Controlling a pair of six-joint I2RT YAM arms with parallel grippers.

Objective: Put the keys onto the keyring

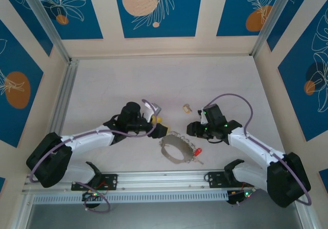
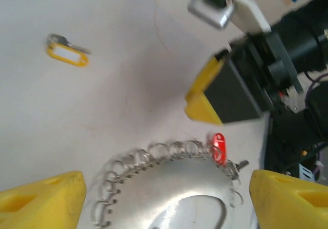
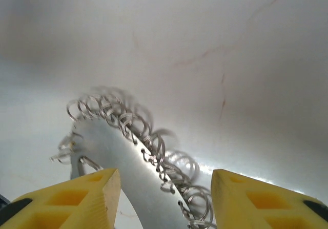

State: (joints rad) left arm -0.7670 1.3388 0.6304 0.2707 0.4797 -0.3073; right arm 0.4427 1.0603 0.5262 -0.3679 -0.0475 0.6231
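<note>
- The large, thin, flat silver-grey metal hoop (image 3: 128,172) lies flat on the pale tabletop (image 2: 128,60), just in front of both grippers and between them.
- In the top view the left gripper (image 2: 166,185) hangs at the hoop's far-left edge. From its own camera, the hoop's rim sits low between its two yellow fingers.
- The right gripper (image 3: 165,175) hangs at the hoop's far-right edge. In its own camera the hoop's band runs down between its yellow fingers, with a gap on each side.
- The left gripper's fingers stand wide apart, with nothing clamped between them. They do not touch the hoop.
- The right gripper's fingers are also parted, less widely. They pinch nothing that can be seen.
- Small silvery wire rings (image 2: 169,149) hang in a row along the hoop's outer rim. They are too many and too blurred to count.
- One red plastic tag (image 2: 219,148) sits among the rings at the hoop's right edge.
- One silvery key with a yellow plastic tag (image 2: 67,54) lies loose on the tabletop beyond the hoop's far side, well apart from it.
- By count there are one hoop, one red tag, one loose yellow-tagged key and two grippers.
</note>
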